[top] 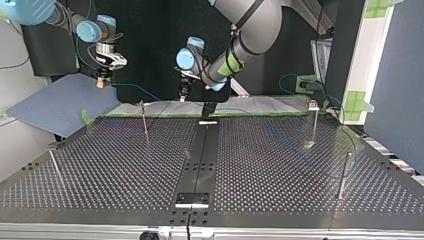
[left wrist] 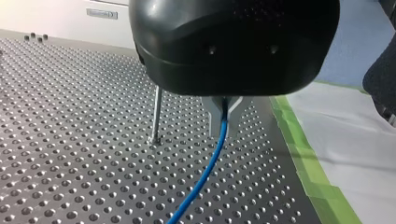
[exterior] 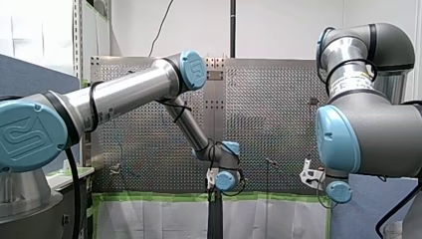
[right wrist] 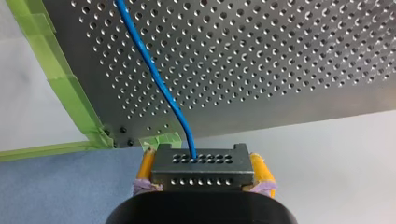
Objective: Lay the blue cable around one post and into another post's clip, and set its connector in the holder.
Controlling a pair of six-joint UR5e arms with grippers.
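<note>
The blue cable (right wrist: 154, 74) leaves a dark grey perforated connector (right wrist: 202, 167), and my right gripper (right wrist: 202, 179) is shut on that block with its yellow pads (right wrist: 261, 170), off the table's taped edge. In the top view my right gripper (top: 102, 81) hangs at the left above the blue mat. From there the cable (top: 145, 91) runs to my left gripper (top: 183, 94), which is shut on it above the far table edge. In the left wrist view the cable (left wrist: 205, 172) drops from my left gripper (left wrist: 223, 111) to the plate, beside a thin post (left wrist: 157, 114).
Thin posts stand on the perforated table (top: 115, 165): one far left (top: 144, 119), one with a clip on top far right (top: 314, 117), one near right (top: 344, 174) and one near left (top: 54, 162). A small bracket (top: 192, 200) sits on the centre strip. Green tape (left wrist: 308, 158) lines the edge.
</note>
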